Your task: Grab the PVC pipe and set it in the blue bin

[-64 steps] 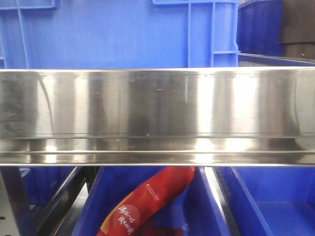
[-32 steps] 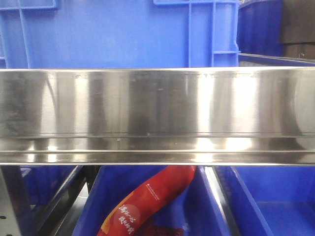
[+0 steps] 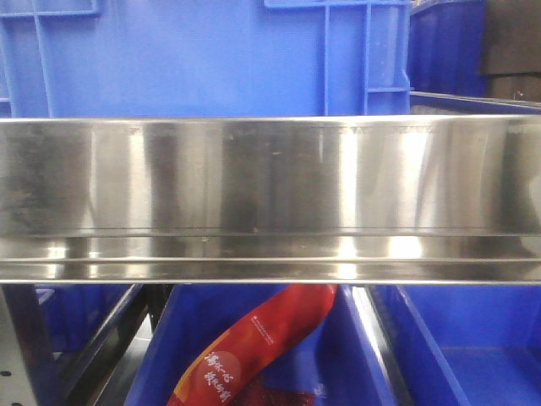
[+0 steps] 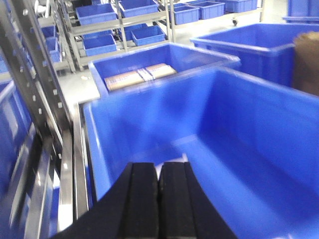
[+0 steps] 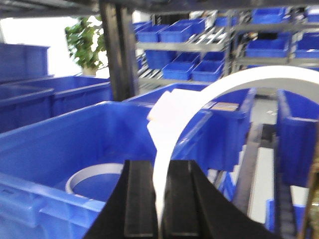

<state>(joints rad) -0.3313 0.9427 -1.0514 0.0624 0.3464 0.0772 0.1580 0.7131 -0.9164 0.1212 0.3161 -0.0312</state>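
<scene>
Now, the count. Two white rings show in the right wrist view. One PVC pipe [image 5: 172, 124] is clamped between the fingers of the right tool [image 5: 159, 172] and arches up and to the right. It is held by the blue bin [image 5: 60, 144], but whether over it or just beside its right end cannot be told. The second white ring [image 5: 92, 177] lies flat on that bin's floor.

The left tool [image 4: 159, 172] is clenched, fingers pressed together with nothing between them, above a large bin [image 4: 249, 114]. Behind that sits one bin of tan packs [image 4: 139, 77].

The front view shows one steel shelf rail [image 3: 270, 194], blue crates [image 3: 186, 59] above it and one red packet [image 3: 254, 347] in a bin below.

The room is a storeroom with metal racks carrying many small blue bins [image 5: 177, 69], one green plant [image 5: 87, 42] and a pale floor.
</scene>
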